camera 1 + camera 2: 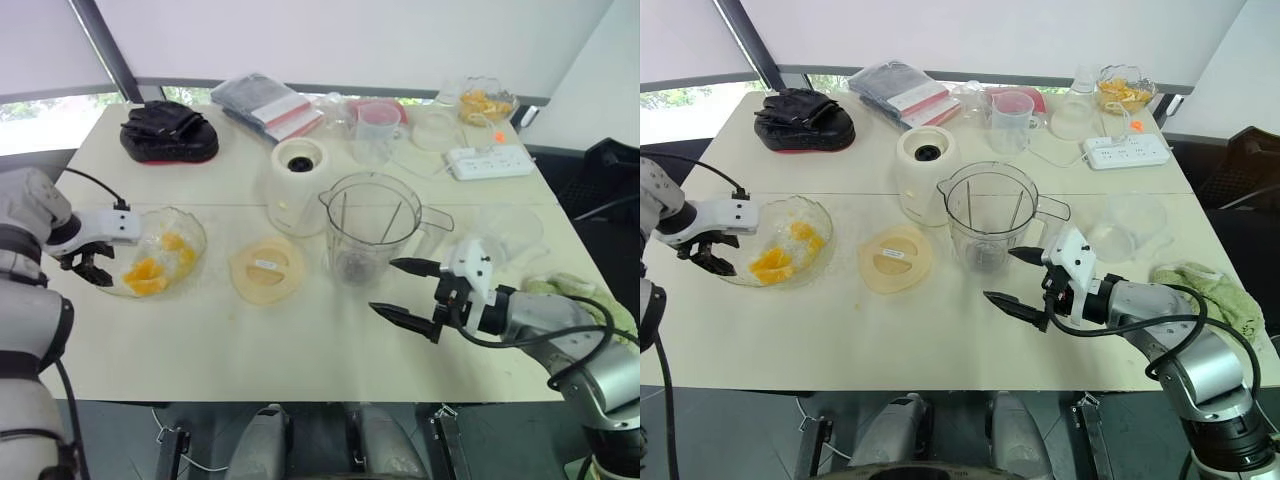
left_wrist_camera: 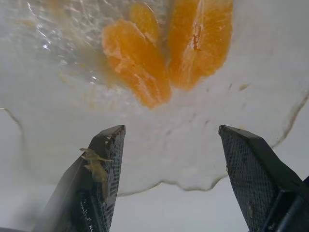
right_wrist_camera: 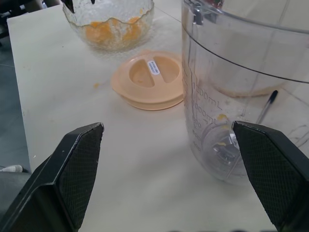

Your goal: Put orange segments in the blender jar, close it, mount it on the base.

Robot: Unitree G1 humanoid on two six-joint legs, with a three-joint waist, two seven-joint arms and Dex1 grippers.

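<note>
A glass bowl [image 1: 185, 225] at the left of the table holds several orange segments [image 1: 146, 276]. My left gripper [image 1: 90, 265] hovers open at the bowl's left rim, with the segments [image 2: 140, 67] just beyond its fingertips and nothing between them. The clear blender jar [image 1: 370, 225] stands uncovered in the middle. Its pale orange lid [image 1: 266, 268] lies flat between bowl and jar, and the white base [image 1: 298, 185] stands behind. My right gripper [image 1: 385, 287] is open and empty, low over the table just right of the jar [image 3: 241, 87].
At the back lie a black bag [image 1: 168, 132], a stack of plastic pouches [image 1: 265, 105], a measuring cup [image 1: 375, 130], a bowl of peel [image 1: 485, 103] and a power strip [image 1: 490, 160]. A clear tub [image 1: 505, 228] and green cloth [image 1: 580, 290] sit at the right.
</note>
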